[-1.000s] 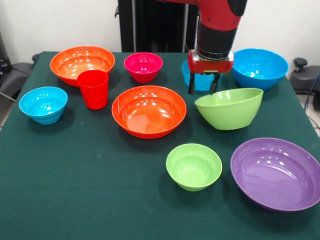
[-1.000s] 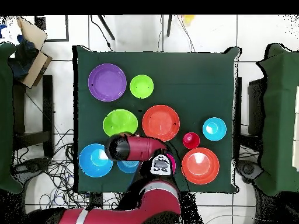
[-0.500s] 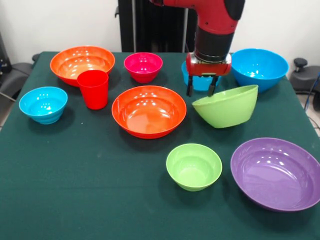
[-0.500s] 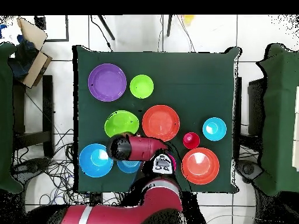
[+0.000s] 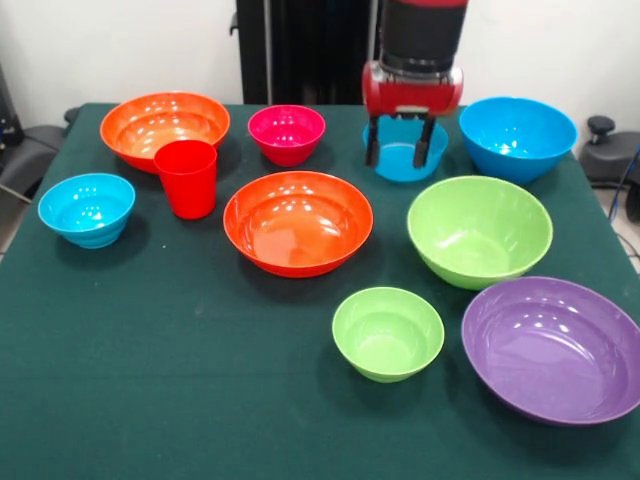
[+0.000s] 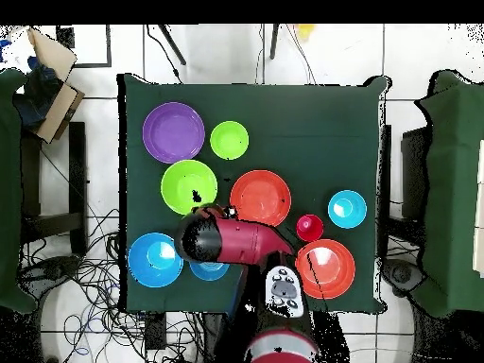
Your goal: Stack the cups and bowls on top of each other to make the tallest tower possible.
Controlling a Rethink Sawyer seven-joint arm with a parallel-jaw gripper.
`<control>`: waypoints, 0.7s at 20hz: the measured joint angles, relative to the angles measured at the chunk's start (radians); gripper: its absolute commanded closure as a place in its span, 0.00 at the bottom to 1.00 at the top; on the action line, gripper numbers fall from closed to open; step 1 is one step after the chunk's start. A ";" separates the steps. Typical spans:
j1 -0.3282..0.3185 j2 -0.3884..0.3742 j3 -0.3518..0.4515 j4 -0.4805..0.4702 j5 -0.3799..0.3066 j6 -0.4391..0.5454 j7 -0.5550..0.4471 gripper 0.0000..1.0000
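My gripper [image 5: 400, 160] hangs open and empty in front of the small blue bowl [image 5: 405, 160] at the far side. The large green bowl [image 5: 480, 230] sits flat and upright just in front of it, apart from the fingers. An orange bowl [image 5: 298, 222] lies mid-table, with the red cup [image 5: 187, 177] upright to its left. A second orange bowl [image 5: 165, 125], a magenta bowl [image 5: 287, 133] and a large blue bowl [image 5: 520, 135] line the far edge. Every bowl sits singly; no tower shows. In the overhead view the arm [image 6: 227, 241] hides the gripper and the magenta bowl.
A small blue bowl [image 5: 87, 208] sits at the left edge. Near the front stand a small green bowl [image 5: 388, 332] and a wide purple bowl [image 5: 555, 345], the latter close to the table's right edge. A dark green cloth [image 5: 150, 380] covers the table.
The large green bowl, tilted on its side before, now rests flat and a little nearer the front. My gripper has risen and moved a little toward the front.
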 measured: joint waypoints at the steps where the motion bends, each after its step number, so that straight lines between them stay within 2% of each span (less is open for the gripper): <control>1: -0.001 -0.014 0.000 0.002 0.000 0.000 0.000 0.00; 2: -0.001 -0.043 0.000 0.004 0.000 0.000 0.000 0.00; 6: -0.001 -0.079 0.004 0.004 0.000 0.000 0.000 0.00; 14: 0.031 -0.084 0.004 -0.028 -0.001 0.001 0.000 0.00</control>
